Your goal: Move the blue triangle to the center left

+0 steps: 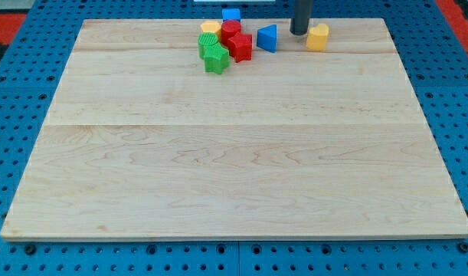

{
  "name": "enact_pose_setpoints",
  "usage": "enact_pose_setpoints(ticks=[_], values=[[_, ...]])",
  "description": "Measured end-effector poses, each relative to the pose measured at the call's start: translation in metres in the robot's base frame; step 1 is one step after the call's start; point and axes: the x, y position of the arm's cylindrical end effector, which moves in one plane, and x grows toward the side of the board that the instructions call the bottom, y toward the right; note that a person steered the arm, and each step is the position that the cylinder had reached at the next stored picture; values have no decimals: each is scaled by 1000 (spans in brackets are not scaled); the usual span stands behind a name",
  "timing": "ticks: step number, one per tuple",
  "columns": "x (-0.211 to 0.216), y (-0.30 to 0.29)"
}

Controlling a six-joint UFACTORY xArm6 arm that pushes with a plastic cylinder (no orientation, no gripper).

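Blocks all crowd the view's top edge of the table [234, 192], a pale wooden board sitting on a blue perforated base [11, 92]. Blue triangle [267, 37] sits near the top, slightly right of centre, apart from the cluster on its left and from the tip on its right. Rod [301, 14] comes down from the view's top, dark and straight; its tip [299, 33] rests on the board between the blue triangle and a yellow block [318, 37] (shape looks like a heart, hard to be sure). Tip is just beside the yellow block, nearly touching it, and a little farther from the triangle.

Cluster on the left of the triangle: a red star-like block [240, 47] nearest the triangle, another red block [230, 31] behind it toward the top, a blue cube [231, 14] at the very top edge, a yellow block [211, 27] at the cluster's upper left, a green block [207, 44] below that, and a green star [215, 59] at the cluster's lower end. These six are packed close, several touching; exact contact between each pair cannot be told.

The rod is this arm's gripper; its fingers can't be told apart, so no open or closed state to give. Red area [452, 11] shows past the base at the top right corner.
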Motion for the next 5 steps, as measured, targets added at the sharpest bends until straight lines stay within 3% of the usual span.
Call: enact_pose_setpoints(ticks=[1,2,5], values=[[-22,-25],[-16,-54],[8,-25]])
